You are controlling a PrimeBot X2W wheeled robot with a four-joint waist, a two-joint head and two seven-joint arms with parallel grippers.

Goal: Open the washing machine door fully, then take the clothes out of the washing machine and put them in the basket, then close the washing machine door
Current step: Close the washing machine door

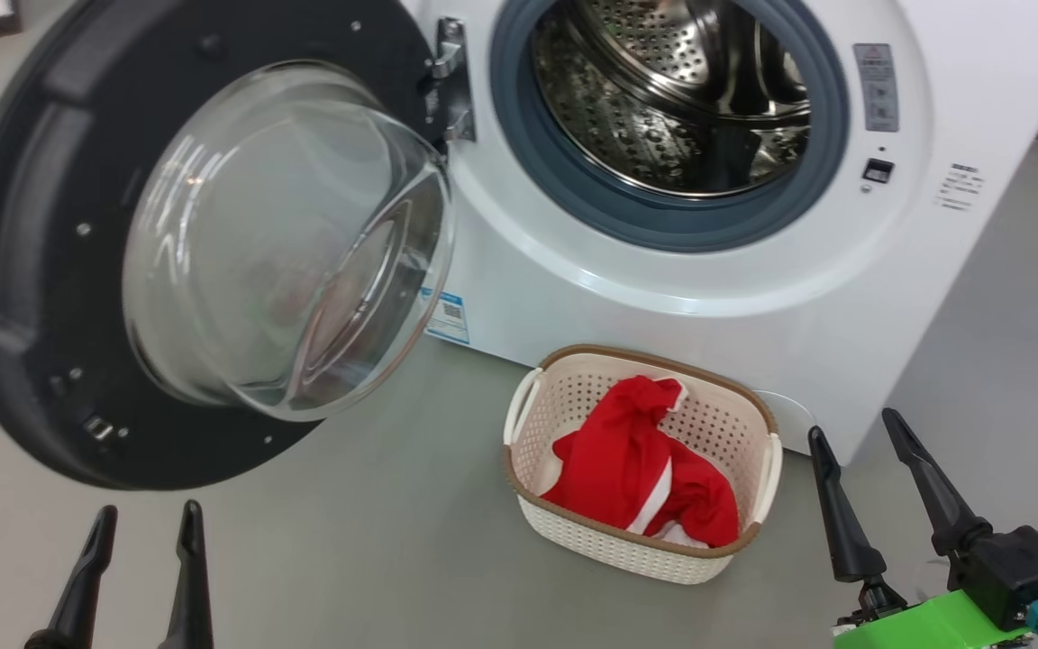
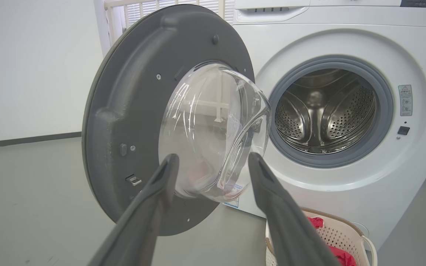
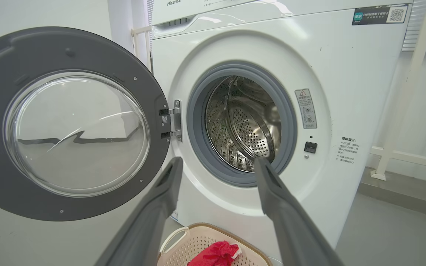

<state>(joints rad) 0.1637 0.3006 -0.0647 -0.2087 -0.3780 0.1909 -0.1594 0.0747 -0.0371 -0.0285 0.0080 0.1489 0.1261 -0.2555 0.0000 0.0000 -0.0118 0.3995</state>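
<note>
Clothes (image 1: 641,473) sit in the basket (image 1: 758,424), drum looks empty afaik (far wall hidden). Only the washing machine door (image 1: 32,270) left to shut imo. Left gripper (image 1: 145,523) and right gripper (image 1: 857,431) both spread wide, holding nothing.

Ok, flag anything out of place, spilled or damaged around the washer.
Nothing stands out. The clothes sit bunched inside the basket, which stands upright on the floor before the washing machine; the door hangs open, with no visible damage.

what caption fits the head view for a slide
Washing machine door open wide, red clothes in the basket, left fingers and right fingers spread and empty.
</note>
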